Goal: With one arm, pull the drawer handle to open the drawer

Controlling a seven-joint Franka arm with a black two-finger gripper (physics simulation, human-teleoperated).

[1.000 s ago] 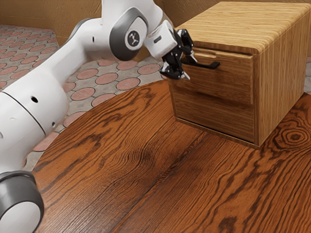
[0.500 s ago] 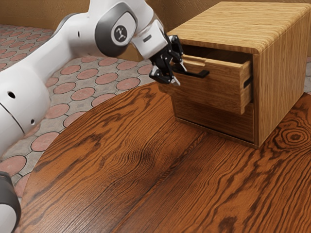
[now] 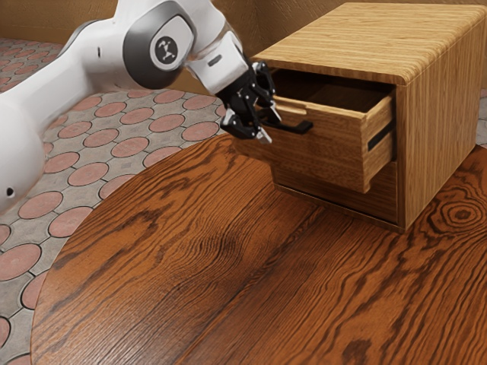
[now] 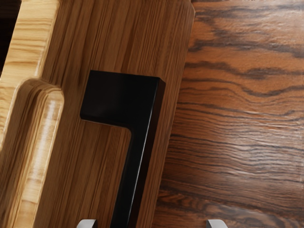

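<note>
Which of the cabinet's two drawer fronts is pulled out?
The upper drawer, the one whose black handle is at the claw: it juts out of the cabinet, showing its dark inside. The lower front sits flush.

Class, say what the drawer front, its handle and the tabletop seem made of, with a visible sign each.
Drawer front: light matte wood, straight grain. Handle: plain black, grainless, perhaps painted metal or plastic. Tabletop: dark reddish wood, bold wavy grain.

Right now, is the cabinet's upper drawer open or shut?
Partly open: the upper light-wood drawer juts out of the wooden cabinet, showing a dark gap behind its front.
</note>
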